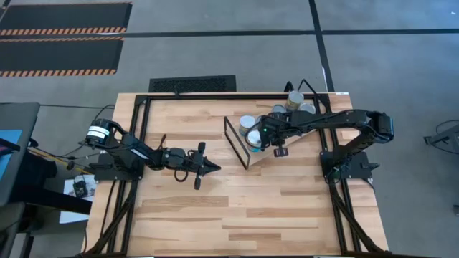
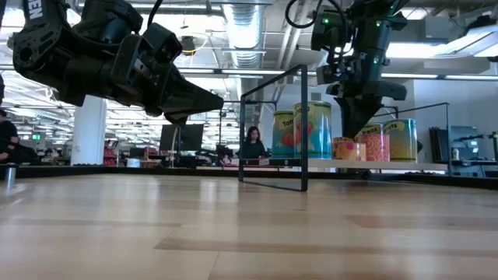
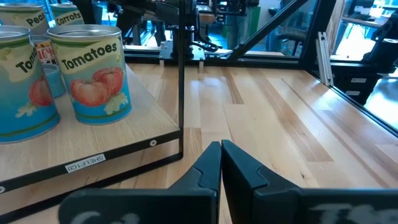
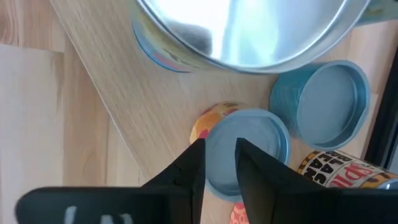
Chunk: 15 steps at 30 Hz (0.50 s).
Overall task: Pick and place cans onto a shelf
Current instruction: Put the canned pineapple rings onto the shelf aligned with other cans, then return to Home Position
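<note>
The shelf, a light-wood board with a black wire frame end, lies at the table's far right. Several cans stand on it: two tall teal tomato cans next to the frame, and shorter cans behind them. My right gripper points down just above a short can with a blue-grey round top. Its fingers are a narrow gap apart and hold nothing. My left gripper is shut and empty, above the table's middle, pointing at the shelf.
A teal can and a black-labelled can stand close to the can under my right gripper. The wire frame bar stands between my left gripper and the tomato cans. Bare plank tabletop lies toward the near edge.
</note>
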### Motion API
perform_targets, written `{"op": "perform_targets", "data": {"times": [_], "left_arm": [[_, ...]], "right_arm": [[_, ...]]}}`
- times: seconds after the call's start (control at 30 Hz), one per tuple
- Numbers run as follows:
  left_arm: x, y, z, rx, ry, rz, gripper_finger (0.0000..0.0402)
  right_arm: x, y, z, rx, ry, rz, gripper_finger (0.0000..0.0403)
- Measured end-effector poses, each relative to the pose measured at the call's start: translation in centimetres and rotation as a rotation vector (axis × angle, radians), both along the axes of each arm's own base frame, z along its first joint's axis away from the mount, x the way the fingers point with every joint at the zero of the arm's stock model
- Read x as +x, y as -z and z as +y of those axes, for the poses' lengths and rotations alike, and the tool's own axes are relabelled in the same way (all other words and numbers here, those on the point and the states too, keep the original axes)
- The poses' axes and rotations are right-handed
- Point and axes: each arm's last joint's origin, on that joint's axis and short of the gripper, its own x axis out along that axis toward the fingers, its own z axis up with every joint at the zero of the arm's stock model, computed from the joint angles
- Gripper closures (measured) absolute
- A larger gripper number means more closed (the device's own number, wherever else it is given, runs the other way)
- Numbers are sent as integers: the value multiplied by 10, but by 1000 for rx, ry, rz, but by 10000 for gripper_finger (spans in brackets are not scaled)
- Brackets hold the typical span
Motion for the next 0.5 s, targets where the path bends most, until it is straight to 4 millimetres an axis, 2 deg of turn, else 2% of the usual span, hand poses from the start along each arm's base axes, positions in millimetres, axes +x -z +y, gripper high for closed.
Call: {"op": "perform_targets", "data": {"times": [0.13,0.23,0.4,0.5], "left_arm": [[0,0,0,-3,5,0,401],[0,0,-2,-16,63,1,402],[-1,1,-4,-36,127,14,401],[-1,0,-3,-48,122,6,401]], "right_arm": [[0,-1,2,6,17,-10,286],[-5,-10,10,9,19,-36,297],[-27,-34,22,32,16,-193,363],[-48,-34,25,77,10,-336,393]]}}
